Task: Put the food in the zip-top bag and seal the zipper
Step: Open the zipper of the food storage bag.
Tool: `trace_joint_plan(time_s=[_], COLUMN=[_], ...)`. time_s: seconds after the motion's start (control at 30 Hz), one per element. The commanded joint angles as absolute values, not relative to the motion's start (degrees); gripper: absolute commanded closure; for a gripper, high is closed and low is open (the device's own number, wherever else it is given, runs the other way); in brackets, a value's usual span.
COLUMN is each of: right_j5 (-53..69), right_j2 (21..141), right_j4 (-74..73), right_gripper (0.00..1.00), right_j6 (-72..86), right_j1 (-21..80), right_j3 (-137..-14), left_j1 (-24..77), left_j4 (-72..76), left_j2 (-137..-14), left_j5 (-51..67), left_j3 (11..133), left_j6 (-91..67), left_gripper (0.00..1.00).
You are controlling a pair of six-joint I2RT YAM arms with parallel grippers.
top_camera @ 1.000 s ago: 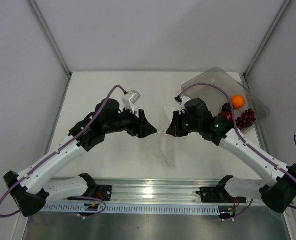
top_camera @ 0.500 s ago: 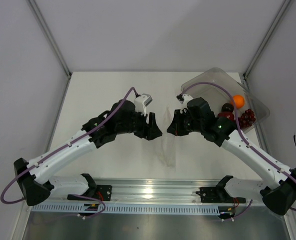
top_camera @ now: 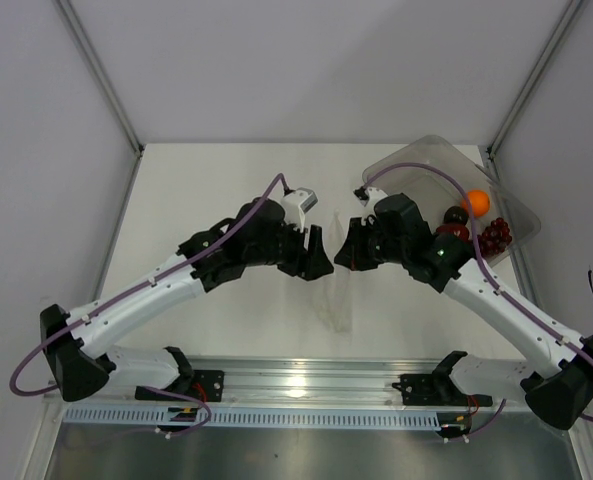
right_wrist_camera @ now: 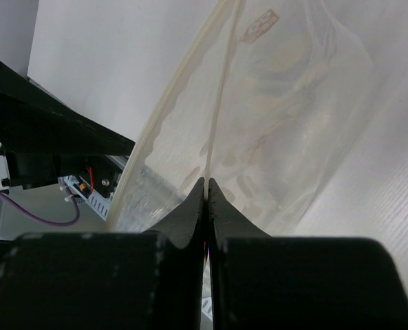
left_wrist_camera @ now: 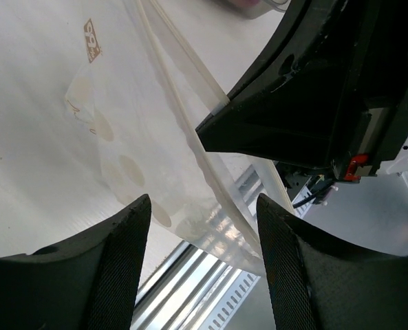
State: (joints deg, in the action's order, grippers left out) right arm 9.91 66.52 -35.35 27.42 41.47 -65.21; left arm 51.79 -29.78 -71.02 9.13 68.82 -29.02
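The zip-top bag hangs from the right end effector over the tabletop, in the centre, between the two arms. It is clear and crinkled, and no food shows inside it.

Right end effector: clenched. Its two fingers are pressed together on the zipper, gripping one of the two strips at the bag's mouth. The second strip curves away to the side of the fingers, so the mouth stands parted. The body of the bag hangs down from the fingertips over the tabletop.

Left end effector: released, jaws spread wide and grasping nothing. It faces the right end effector at close range. In the left wrist view, the bag's mouth edge runs through the gap between its two fingers, beyond the fingertips. Contact between the fingers and the plastic cannot be determined.

The food sits well apart from both end effectors, in a clear bin at the far right corner of the tabletop: an orange ball, a bunch of dark red grapes, a dark plum-like ball and a purple-red ball partly hidden by the right arm.
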Motion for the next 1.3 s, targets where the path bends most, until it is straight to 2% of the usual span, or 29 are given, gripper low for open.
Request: trace_joint_plan(time_s=[0.0,0.17,0.23,0.27,0.3,0.37,0.4,0.5,0.83,1.2,1.27], right_j5=[8.00,6.77,6.42,5.98,5.63,4.23,3.70,2.11,0.00,-10.55,-10.02], right_j2=[66.88,67.15,67.24,67.50,67.76,68.20,68.20,68.38,71.71,80.59,80.86], right_j4=[-35.68,-36.65,-37.00,-37.61,-37.97,-39.45,-39.81,-40.87,-43.24,-48.61,-47.90], right_gripper=[1.00,1.00,1.00,1.00,1.00,1.00,1.00,1.00,1.00,1.00,0.96], right_j6=[28.12,28.21,28.13,28.04,27.78,27.42,27.25,26.55,26.01,30.76,30.41], right_j1=[41.92,42.27,42.63,42.71,42.89,43.07,43.15,43.15,43.15,43.24,43.16], right_j3=[-68.64,-69.43,-69.78,-69.96,-70.13,-70.75,-70.93,-71.10,-72.51,-75.15,-74.89], left_j1=[52.56,52.65,52.65,52.56,52.56,52.56,52.56,52.56,52.56,52.56,52.56], left_j4=[-30.06,-31.73,-32.08,-32.25,-32.78,-33.66,-34.36,-37.87,-52.73,-53.35,-52.56], left_j2=[-72.94,-75.14,-76.28,-76.55,-77.07,-77.34,-77.52,-76.99,-74.45,-75.14,-76.63], left_j5=[8.00,6.33,6.50,6.50,6.33,5.63,4.32,0.37,-15.37,-16.97,-15.65], left_j3=[72.24,73.21,73.91,74.18,75.14,76.11,76.55,78.57,85.86,85.61,85.43], left_j6=[-29.18,-28.30,-28.21,-27.95,-27.95,-27.34,-27.16,-25.67,-23.38,-23.03,-22.50], left_gripper=[0.35,0.41,0.48,0.52,0.61,0.71,0.82,0.99,0.99,0.99,0.99])
